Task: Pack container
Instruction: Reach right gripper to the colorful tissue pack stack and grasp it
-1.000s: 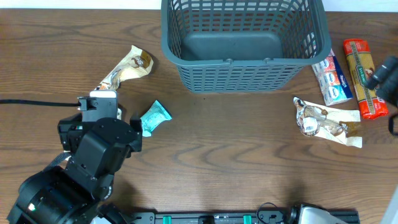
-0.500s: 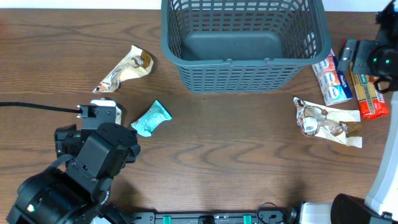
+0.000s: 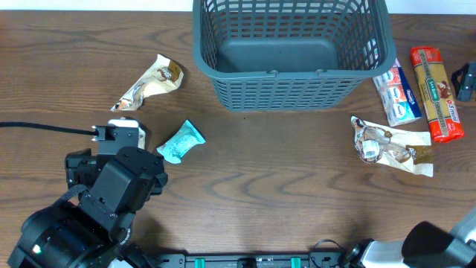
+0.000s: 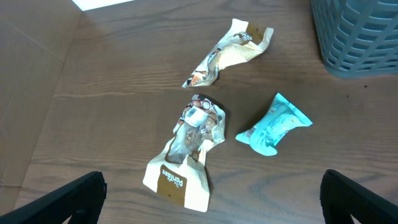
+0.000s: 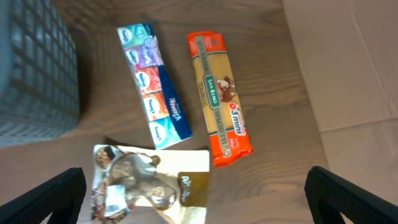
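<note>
The container [image 3: 290, 52], a large grey-blue lattice basket, stands empty at the back middle; its corner shows in the left wrist view [image 4: 360, 37] and its wall in the right wrist view [image 5: 31, 62]. My left gripper [image 4: 211, 208] is open above the table, with a cream-and-brown packet [image 4: 186, 155] just ahead of it, a teal packet [image 4: 273, 124] to the right and another cream packet [image 4: 227, 53] farther off. My right gripper [image 5: 199, 205] is open, high over a cream packet [image 5: 149, 183], a tissue pack [image 5: 152, 81] and an orange pasta pack [image 5: 221, 99]. Neither gripper holds anything.
From overhead, the teal packet [image 3: 181, 141] and a cream packet [image 3: 149, 82] lie left of the basket. The tissue pack [image 3: 396, 93], pasta pack [image 3: 436, 93] and a cream packet [image 3: 390, 145] lie to its right. The left arm's bulk [image 3: 97, 201] fills the front left corner.
The left arm drew back slightly toward the front, uncovering the teal packet, then held still. The right arm swung over the pasta pack and now sits at the right edge.
</note>
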You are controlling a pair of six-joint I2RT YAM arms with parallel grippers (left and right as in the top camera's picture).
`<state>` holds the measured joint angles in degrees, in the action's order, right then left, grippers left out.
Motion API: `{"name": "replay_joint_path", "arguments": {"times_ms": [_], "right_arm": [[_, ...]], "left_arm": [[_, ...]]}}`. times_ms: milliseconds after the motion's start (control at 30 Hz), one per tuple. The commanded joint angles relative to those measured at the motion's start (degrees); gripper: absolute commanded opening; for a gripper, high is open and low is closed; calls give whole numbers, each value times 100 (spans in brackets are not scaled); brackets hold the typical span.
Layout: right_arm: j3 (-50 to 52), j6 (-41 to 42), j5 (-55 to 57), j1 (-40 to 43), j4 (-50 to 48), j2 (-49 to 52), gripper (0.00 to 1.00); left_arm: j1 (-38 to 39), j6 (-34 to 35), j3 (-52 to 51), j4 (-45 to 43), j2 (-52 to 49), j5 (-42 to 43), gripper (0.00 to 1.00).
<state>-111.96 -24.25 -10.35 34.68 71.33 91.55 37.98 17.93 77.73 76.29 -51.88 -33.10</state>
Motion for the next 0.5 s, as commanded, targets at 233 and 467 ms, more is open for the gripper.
{"name": "replay_joint_path", "arguments": {"times_ms": [233,467], "right_arm": [[-42,-756,-448,157,-133,1519,99],[-42,-758,-227,20,-352,2140,99]], "left_arm": [[-20,-249,114,131,-9,-101,99],[-20,-247,114,149,-9,-98,99]]}}
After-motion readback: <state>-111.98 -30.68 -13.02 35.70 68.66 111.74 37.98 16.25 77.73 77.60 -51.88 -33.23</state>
